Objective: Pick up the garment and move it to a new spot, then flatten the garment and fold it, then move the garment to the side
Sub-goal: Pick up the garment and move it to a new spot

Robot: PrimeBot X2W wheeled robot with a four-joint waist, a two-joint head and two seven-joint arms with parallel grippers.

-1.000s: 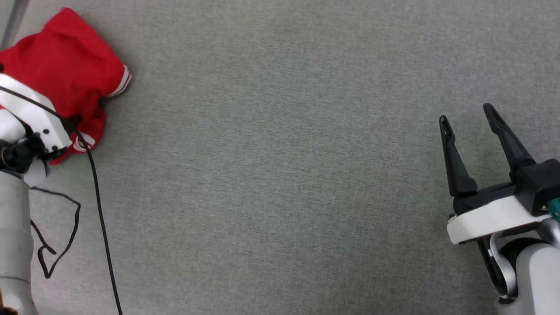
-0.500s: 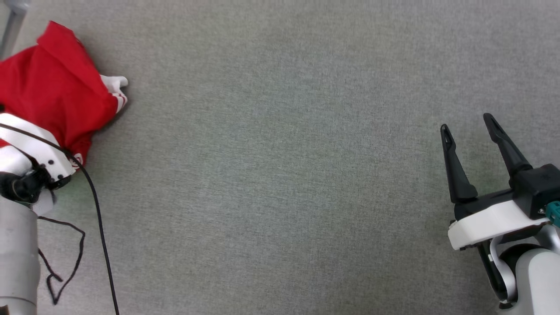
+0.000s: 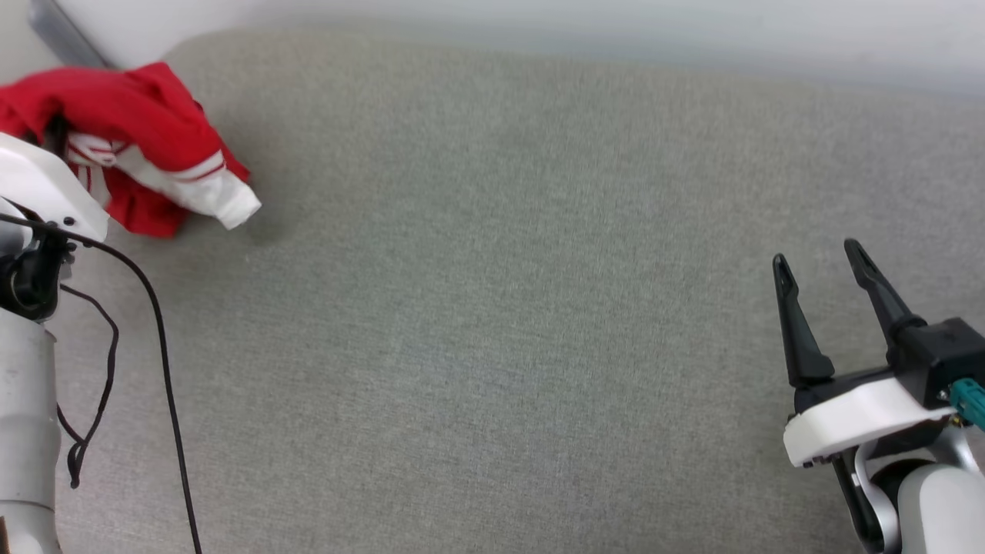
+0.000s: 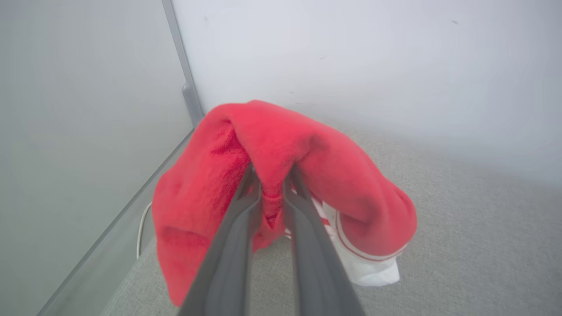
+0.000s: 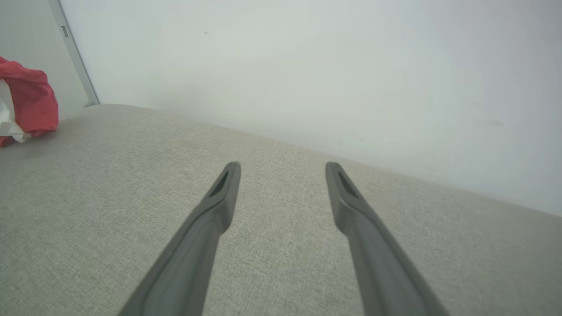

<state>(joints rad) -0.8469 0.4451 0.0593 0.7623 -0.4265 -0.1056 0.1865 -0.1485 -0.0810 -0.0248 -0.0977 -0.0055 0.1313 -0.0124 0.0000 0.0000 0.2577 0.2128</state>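
Through the left wrist view I see my left gripper (image 4: 272,175) clenched on a fold of the garment (image 4: 342,175). Its two fingers (image 4: 239,228) stand close together with red cloth pinched between them, and their tips are buried in it. The rest of the garment is lifted at the pinch and drapes down on both sides of the gripper. A white cuff (image 4: 373,267) edged in red stripes hangs to the gripper's right. It is at or near the grey counter (image 4: 483,245), but I cannot tell if it touches. Beyond the gripper stands a pale wall (image 4: 351,52) with a metal post (image 4: 184,79) in the corner.

The head view does not settle that grip. There the white wrist housing (image 3: 38,192) sits at the left edge, and the fingers are mostly hidden behind it and the cloth. The garment is bunched just past it, near the counter's far corner, and is partly cut off by the frame edge. A black cable (image 3: 158,323) loops down from the left arm.

My right gripper (image 3: 817,255) is released, its fingers spread with nothing between them. It is above bare counter, well apart from the garment. Its own wrist view confirms the gap between the fingers. That view also catches a slice of red and white far off to the gripper's left, cut by the frame edge, too little for me to make out its shape.
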